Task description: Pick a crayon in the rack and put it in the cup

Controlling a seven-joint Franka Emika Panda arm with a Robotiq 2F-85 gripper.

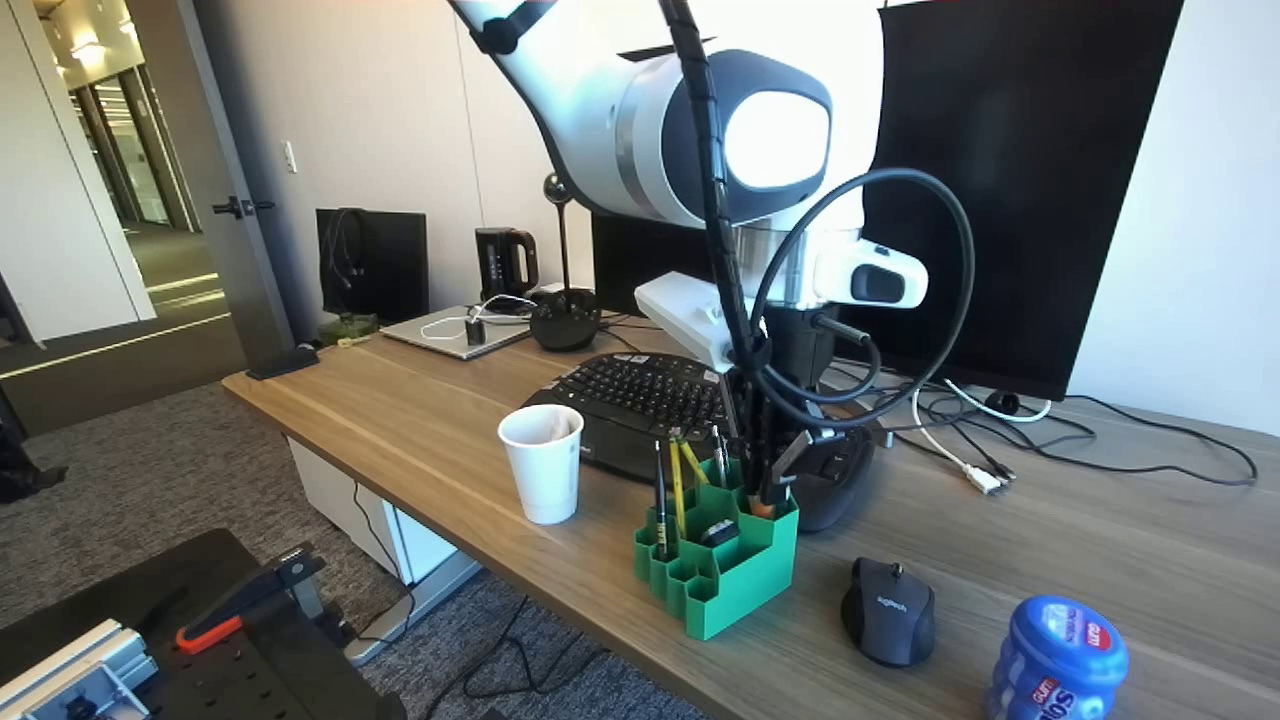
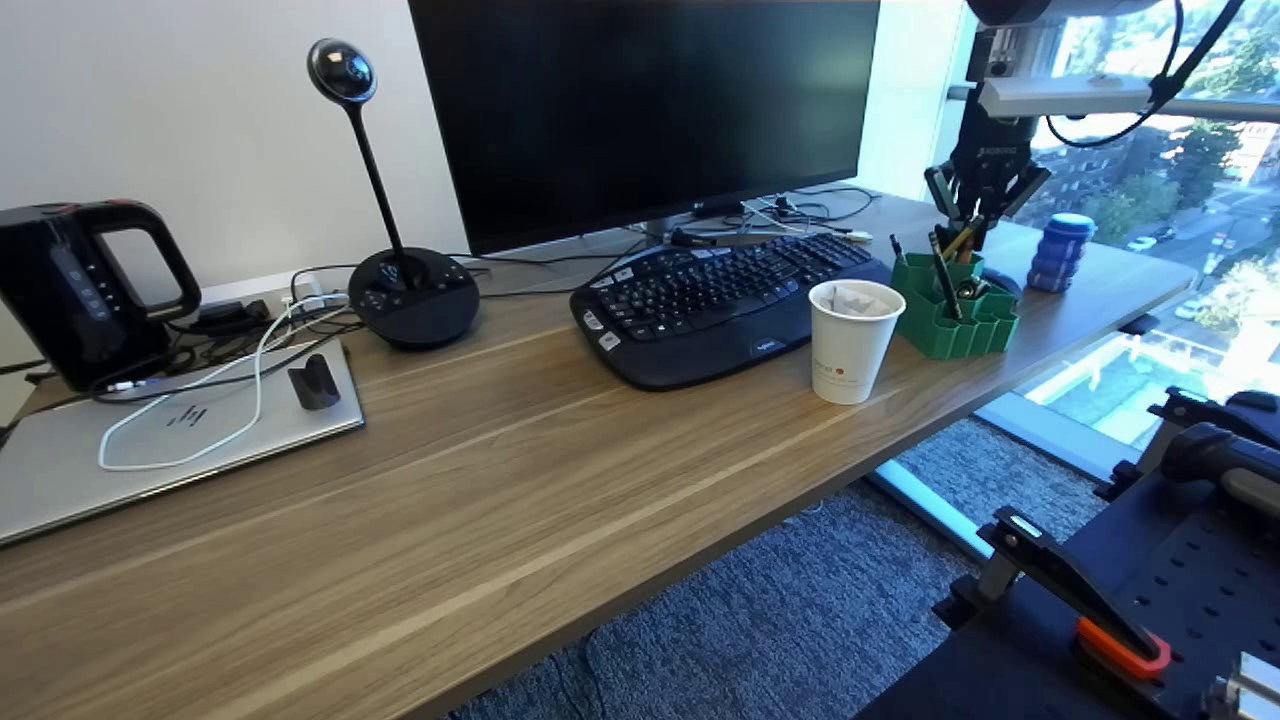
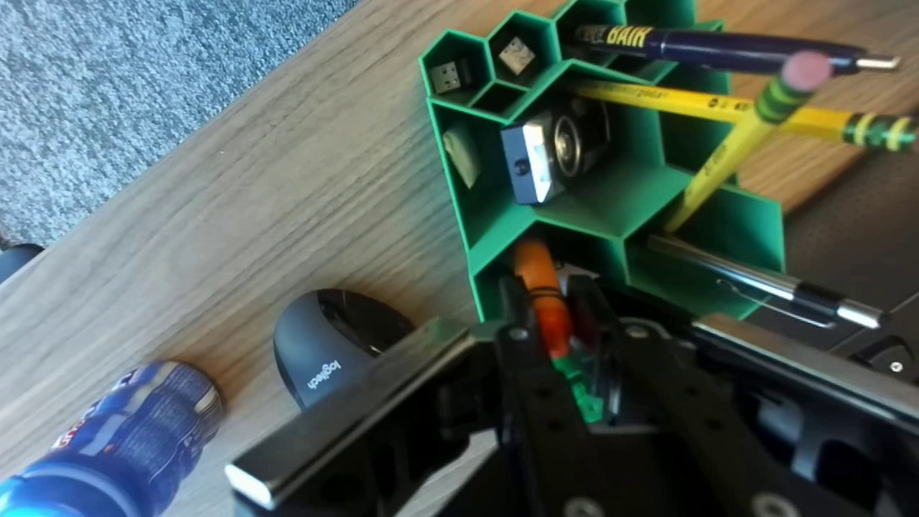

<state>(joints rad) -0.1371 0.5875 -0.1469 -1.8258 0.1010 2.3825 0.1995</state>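
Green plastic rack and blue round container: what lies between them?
A dark grey computer mouse lies between them, shown in an exterior view and the wrist view.

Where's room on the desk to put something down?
Most room: brown wooden desk between the flat silver laptop and white paper cup. Smaller patch: between the blue round container and white cable plug. It's crowded at the green plastic rack, with the curved black keyboard, cup and black tool close by.
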